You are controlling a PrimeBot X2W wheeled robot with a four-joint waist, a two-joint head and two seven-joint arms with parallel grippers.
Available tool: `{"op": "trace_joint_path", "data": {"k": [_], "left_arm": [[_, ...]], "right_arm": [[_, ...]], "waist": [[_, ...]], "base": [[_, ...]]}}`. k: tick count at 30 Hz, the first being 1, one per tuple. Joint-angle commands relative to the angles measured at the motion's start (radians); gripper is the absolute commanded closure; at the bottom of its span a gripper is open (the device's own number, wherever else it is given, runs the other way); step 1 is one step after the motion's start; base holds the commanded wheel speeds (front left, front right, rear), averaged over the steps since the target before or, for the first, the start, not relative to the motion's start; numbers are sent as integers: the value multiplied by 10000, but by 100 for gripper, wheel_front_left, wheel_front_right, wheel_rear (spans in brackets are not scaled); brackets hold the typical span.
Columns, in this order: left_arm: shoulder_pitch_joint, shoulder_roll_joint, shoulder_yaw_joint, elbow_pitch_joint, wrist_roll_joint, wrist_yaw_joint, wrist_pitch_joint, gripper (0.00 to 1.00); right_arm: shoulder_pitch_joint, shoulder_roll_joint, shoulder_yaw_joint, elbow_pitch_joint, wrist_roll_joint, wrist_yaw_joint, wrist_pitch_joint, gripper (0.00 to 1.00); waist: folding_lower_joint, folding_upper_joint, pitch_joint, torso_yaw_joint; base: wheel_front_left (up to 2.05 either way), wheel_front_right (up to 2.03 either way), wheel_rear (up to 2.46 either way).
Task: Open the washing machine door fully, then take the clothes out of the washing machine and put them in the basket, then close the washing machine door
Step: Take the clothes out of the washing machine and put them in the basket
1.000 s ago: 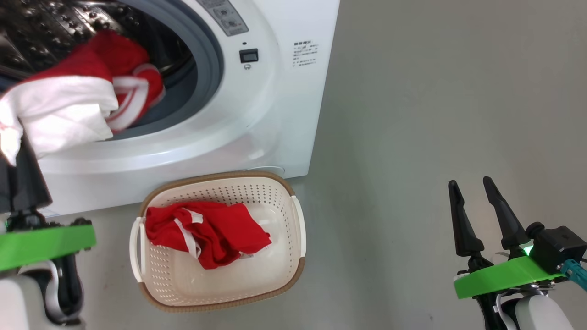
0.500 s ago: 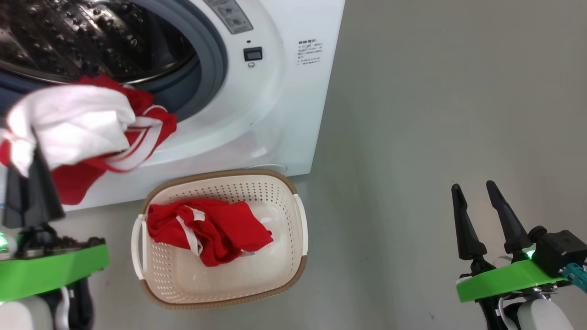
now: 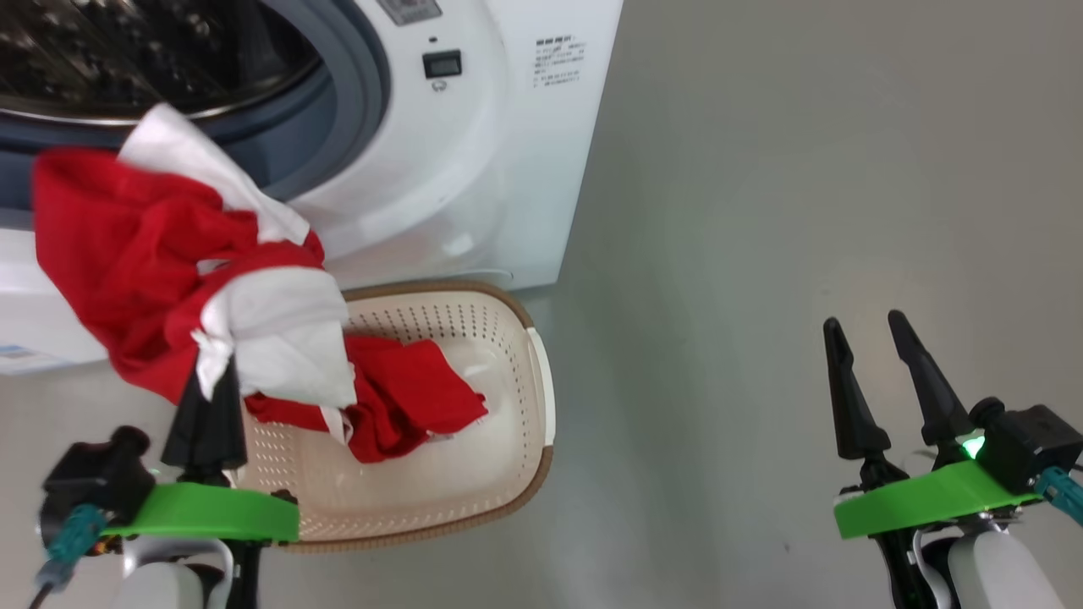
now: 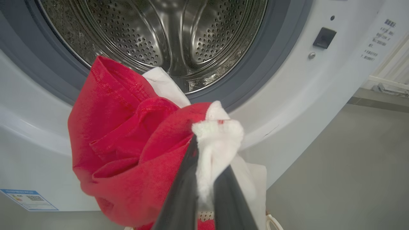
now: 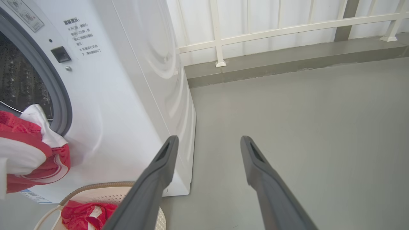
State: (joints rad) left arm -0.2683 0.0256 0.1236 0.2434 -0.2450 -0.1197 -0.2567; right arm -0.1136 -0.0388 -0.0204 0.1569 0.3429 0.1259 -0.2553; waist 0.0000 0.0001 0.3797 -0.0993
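The white washing machine point(image 3: 474, 169) stands with its opening bare and the steel drum point(image 4: 166, 35) showing inside; the washing machine door is out of view. My left gripper point(image 3: 210, 381) is shut on a red and white garment point(image 3: 144, 245), one of the clothes, which hangs outside the opening above the left end of the basket point(image 3: 541, 397). In the left wrist view the fingers pinch white fabric point(image 4: 217, 140) of that garment. Another red garment point(image 3: 406, 397) lies in the basket. My right gripper point(image 3: 863, 323) stands open over the floor at the right, nothing between its fingers point(image 5: 159, 169).
The basket sits on the grey floor point(image 3: 761, 211) against the machine's front. A white railing point(image 5: 255, 35) on a low kerb runs behind the machine's right side. A blue label point(image 4: 28, 199) is on the machine's lower front.
My left gripper has drawn the red and white garment out of the drum and down to above the basket's left end. The head camera has shifted a little. The right gripper stays open.
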Motion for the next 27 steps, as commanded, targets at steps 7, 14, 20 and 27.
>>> {"op": "trace_joint_path", "data": {"k": [7,14,20,27], "left_arm": [[-664,247,-308,1249,341,-74,-51,100],[-1222,247,-683,2391,456,-104,-51,100],[-1887,378,-975,3602,526,-107,-51,100],[-2890,548,-1757,5420,9,-108,-51,100]], "right_arm": [[-435,-114,296,-338,79,48,-65,0],[-717,-114,421,-416,141,48,-65,0],[-948,-114,521,-470,123,48,-65,0],[-1289,-114,641,-562,61,48,-65,0]], "waist": [[0,-1,870,-117],[0,-1,1582,-186],[0,-1,2191,-186],[0,-1,3008,-146]], "base": [[0,0,0],[0,0,0],[0,0,0],[0,0,0]]}}
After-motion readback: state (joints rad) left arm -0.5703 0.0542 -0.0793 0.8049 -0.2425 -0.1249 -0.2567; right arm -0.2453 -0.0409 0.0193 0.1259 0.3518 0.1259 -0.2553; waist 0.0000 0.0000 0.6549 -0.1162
